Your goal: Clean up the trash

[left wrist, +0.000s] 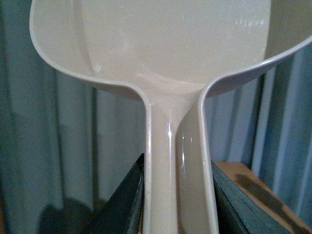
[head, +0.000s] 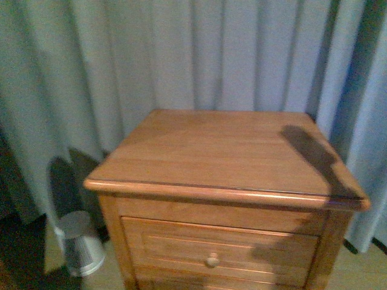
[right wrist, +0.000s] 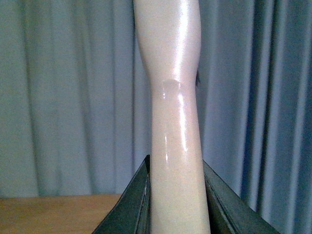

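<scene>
A pale grey-blue curtain (head: pixel 181 54) hangs in folds behind a wooden nightstand (head: pixel 224 151), whose top fills the middle of the front view and shows only a dark shadow toward its right edge.

In the left wrist view the left gripper (left wrist: pixel 178 200) is clamped on the stem of a dustpan (left wrist: pixel 156 44). Its dark jaws press both sides of the stem at the bottom of the frame, and the scoop spreads across the top; the part of its bowl in view looks empty. In the right wrist view the right gripper (right wrist: pixel 178 200) is likewise clenched on a pale handle (right wrist: pixel 170 73) that runs straight up the centre of the frame (its working end is out of view, so I cannot tell what tool it is).

The trash appears in none of the three views, not on the wood nor in the scoop as far as it shows, so which way it lies from either pair of jaws cannot be told.

A small metal bin (head: pixel 81 241) stands on the floor at the lower left of the front view, just beside the nightstand. That is the left arm's side, so the dustpan arm is probably the nearer for any tipping.
</scene>
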